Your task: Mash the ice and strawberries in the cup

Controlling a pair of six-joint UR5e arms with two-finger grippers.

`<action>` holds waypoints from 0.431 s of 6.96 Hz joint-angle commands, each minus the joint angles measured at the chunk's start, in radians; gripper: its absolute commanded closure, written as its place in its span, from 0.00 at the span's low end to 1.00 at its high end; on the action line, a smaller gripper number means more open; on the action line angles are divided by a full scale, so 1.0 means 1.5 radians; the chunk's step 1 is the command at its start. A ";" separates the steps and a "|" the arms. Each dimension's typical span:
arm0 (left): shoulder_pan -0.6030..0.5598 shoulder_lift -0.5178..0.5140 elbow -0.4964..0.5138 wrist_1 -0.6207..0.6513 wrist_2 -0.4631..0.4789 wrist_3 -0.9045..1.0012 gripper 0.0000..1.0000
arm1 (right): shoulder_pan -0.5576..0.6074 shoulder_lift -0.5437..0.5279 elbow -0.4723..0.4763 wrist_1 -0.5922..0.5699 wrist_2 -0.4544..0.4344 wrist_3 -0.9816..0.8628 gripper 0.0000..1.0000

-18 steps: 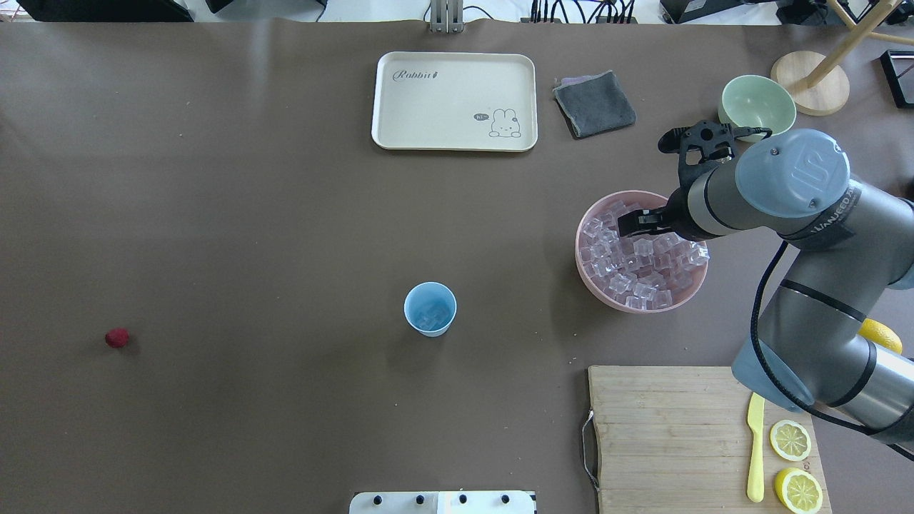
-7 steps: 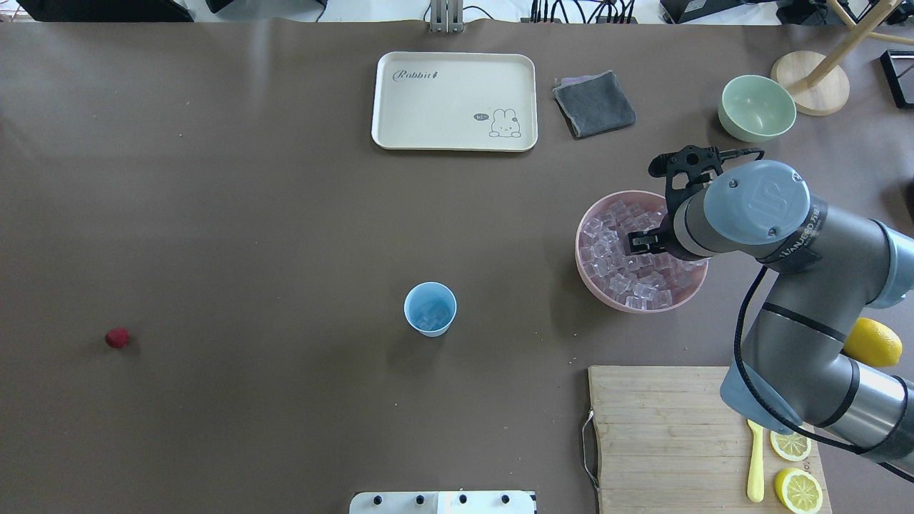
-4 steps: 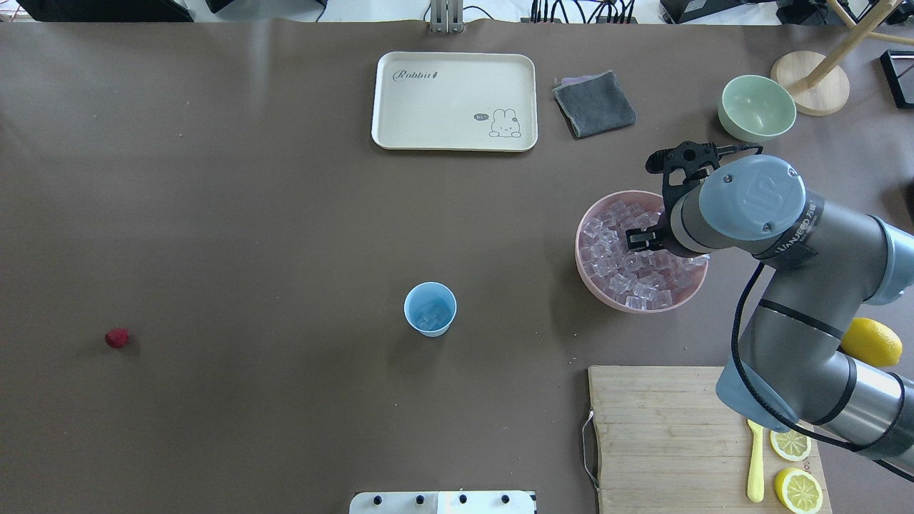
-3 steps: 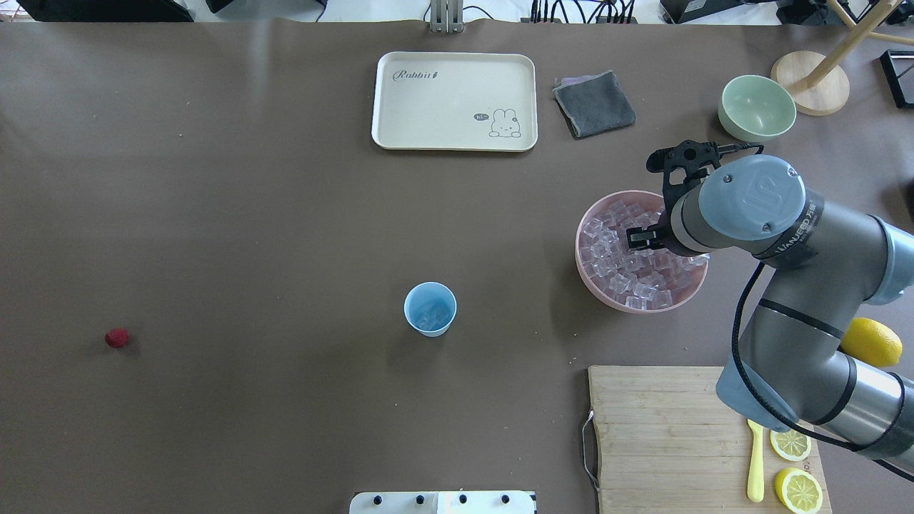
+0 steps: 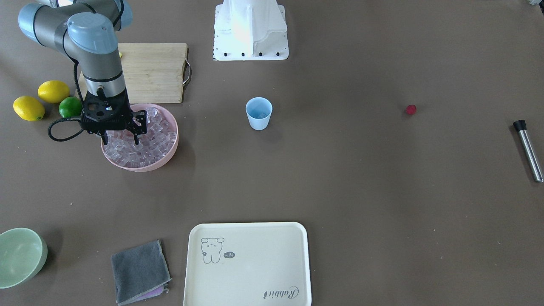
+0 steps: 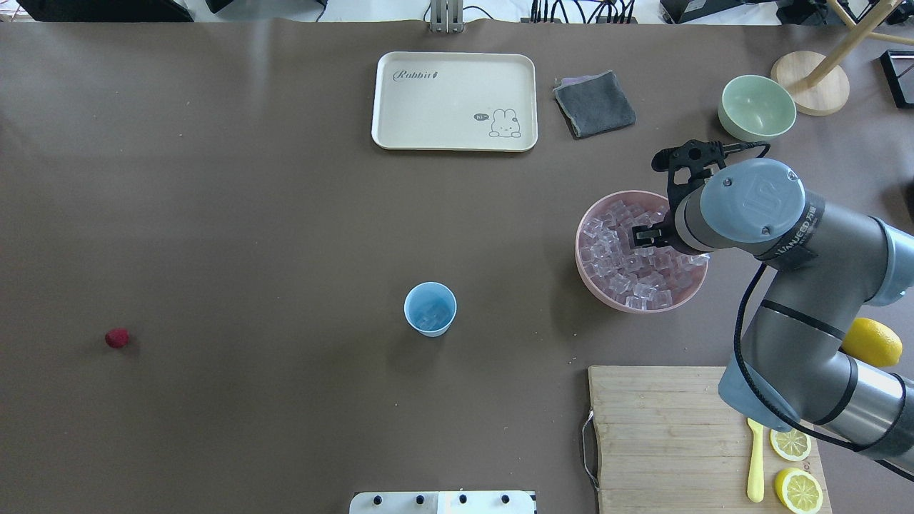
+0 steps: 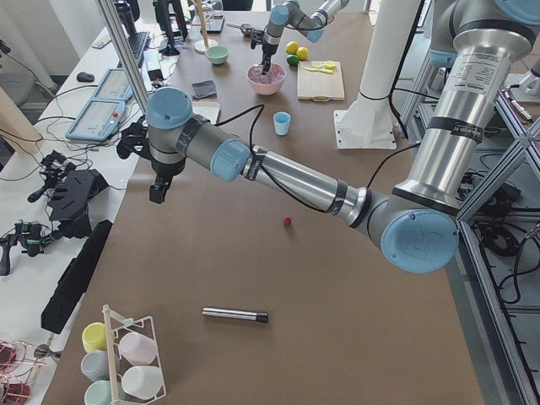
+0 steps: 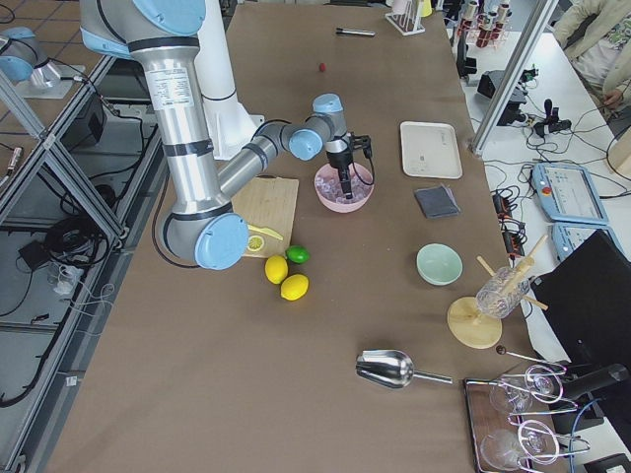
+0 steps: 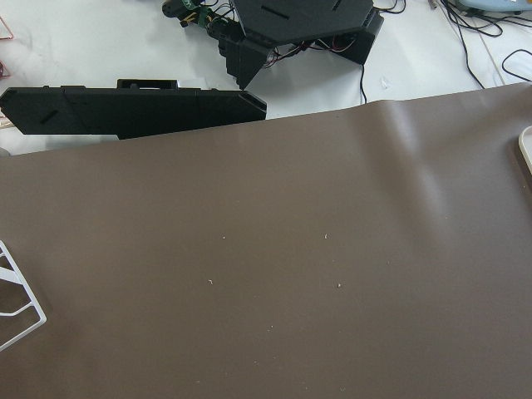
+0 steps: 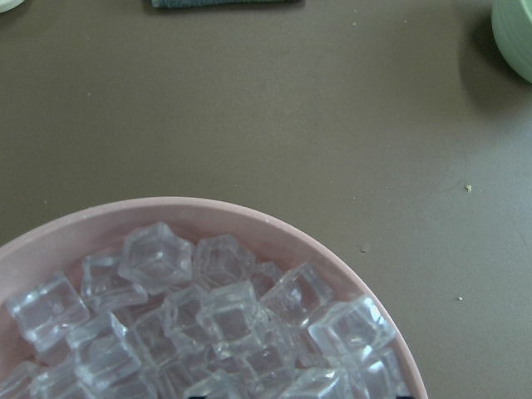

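reaching into the pink bowl [image 5: 140,167] of ice [image 5: 156,132], right gripper [image 5: 119,139] has fingers spread; lime [image 5: 69,106], lemons [image 5: 53,91], cutting board [image 5: 153,72] beside.

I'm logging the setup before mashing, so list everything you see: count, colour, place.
cup: one, light blue, mid-table
pink bowl: one, robot's right side
ice: many, clear, heaped in the pink bowl; some in the cup
strawberry: one, dark red, alone, robot's left side
green bowl: one, pale, far right
tray: one, cream, far middle
cloth: one, grey, beside tray
cutting board: one, wood, near right; holds yellow knife, two lemon halves
lemons: two whole, yellow, by the board, with one green lime
metal rod: one, silver, black-tipped, left end
scoop: one, metal, right end
cup rack: one, white wire, left end
right gripper: fingers apart, down in the ice
left gripper: over bare table, left end; fingers unclear
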 commanded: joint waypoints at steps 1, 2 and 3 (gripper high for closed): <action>0.000 -0.003 0.000 0.000 0.001 0.000 0.02 | -0.004 0.000 0.000 0.000 -0.006 0.003 0.28; 0.001 -0.006 0.002 0.000 0.001 0.000 0.02 | -0.011 0.000 -0.001 -0.004 -0.014 0.003 0.43; 0.000 -0.006 0.002 0.000 0.001 0.000 0.02 | -0.018 0.007 0.000 -0.032 -0.019 0.003 0.58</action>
